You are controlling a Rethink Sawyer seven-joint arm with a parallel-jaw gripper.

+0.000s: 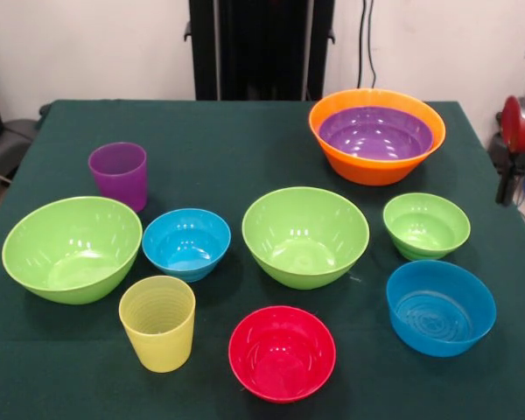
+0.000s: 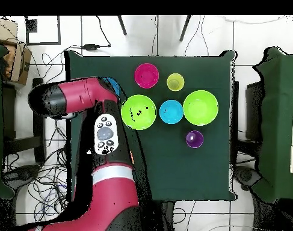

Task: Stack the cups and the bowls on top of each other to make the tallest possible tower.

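Purple bowl (image 1: 374,132) inside orange bowl (image 1: 376,168)

A dark green cloth (image 1: 245,157) is covering the table. A plain white wall (image 1: 87,44) is standing behind it, with black cables (image 1: 366,39) hanging down it. From overhead, a white tiled floor (image 2: 263,33) is showing, with cables (image 2: 58,57) trailing across it. A cardboard box (image 2: 10,57) is sitting beside the table. Light is glaring evenly off the floor.
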